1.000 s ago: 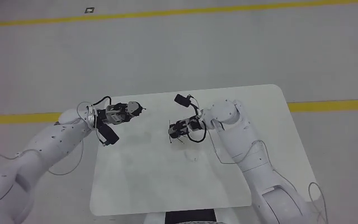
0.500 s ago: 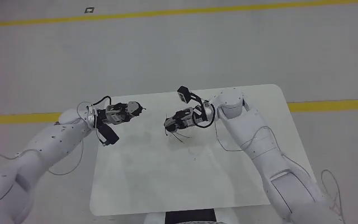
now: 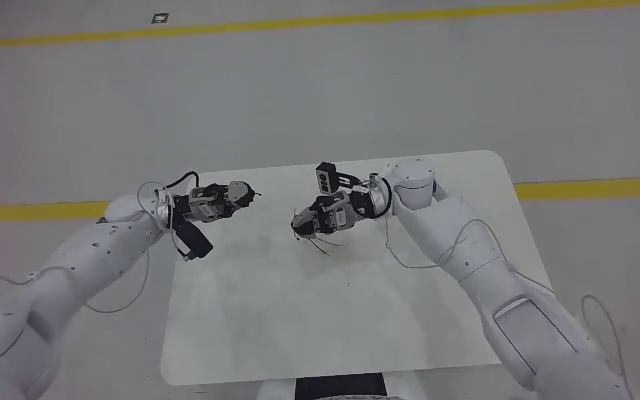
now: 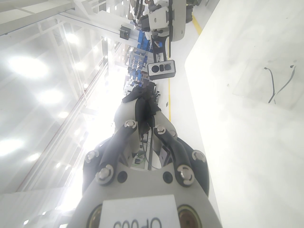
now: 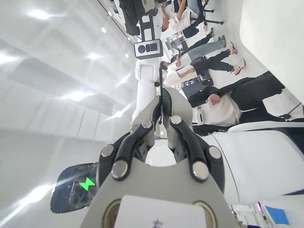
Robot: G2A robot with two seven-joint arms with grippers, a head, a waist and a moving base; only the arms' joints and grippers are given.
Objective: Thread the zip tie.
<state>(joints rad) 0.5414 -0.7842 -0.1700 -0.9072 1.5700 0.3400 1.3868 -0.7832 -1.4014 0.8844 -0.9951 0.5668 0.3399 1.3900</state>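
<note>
Jaws clenched on both sides. On the right gripper [image 3: 300,222], pinched around a thin black zip tie [image 5: 161,113] standing up between the pads. On the left gripper [image 3: 245,192], pressed together on a short dark piece [image 3: 256,193] poking out at the tip. Too small to name, possibly a second tie.

Over the last second: right gripper lifted from nearer the table's middle and carried toward 11 o'clock, arm stretched further out, now closer to the left one yet apart from it. Left gripper unmoved throughout, at about 10 o'clock from its partner. Reads as the approach before threading: ends being brought together, nothing mated so far, fine alignment ahead.

Down on the white table [image 3: 450,200], two loose ties [image 4: 273,85] lying just beside each other, at about 4 o'clock from the right gripper, untouched. Around the table, pale grey floor crossed by yellow lines [image 3: 300,22], one at 12 o'clock, another running out at 3 and 9. Small dark marker [image 3: 160,17] at 11 o'clock. Bright ceiling lights [image 4: 26,67] overhead.
</note>
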